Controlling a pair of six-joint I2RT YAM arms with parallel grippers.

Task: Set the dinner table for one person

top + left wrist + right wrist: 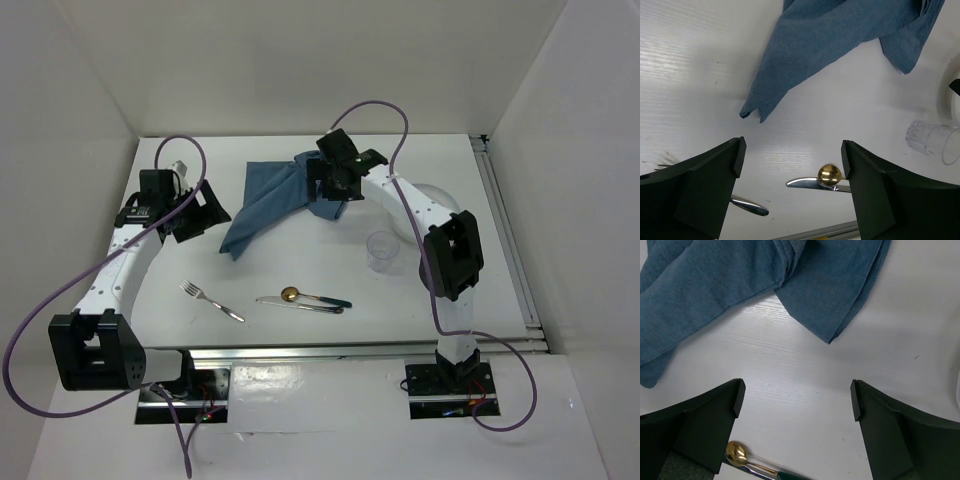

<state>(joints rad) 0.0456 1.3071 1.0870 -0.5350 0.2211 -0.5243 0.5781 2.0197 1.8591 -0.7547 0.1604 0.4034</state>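
Observation:
The white dinner table holds a crumpled blue cloth placemat at the middle back. A silver fork lies at the front left. A knife and a gold spoon with a dark green handle lie together at the front middle. A clear glass stands right of centre. My left gripper is open and empty, left of the cloth. My right gripper is open and empty, over the cloth's right part. The left wrist view shows the cloth, spoon, knife and glass.
A white plate sits at the right, partly hidden behind my right arm. A metal rail runs along the table's near edge, another along the right edge. White walls close in the left, back and right.

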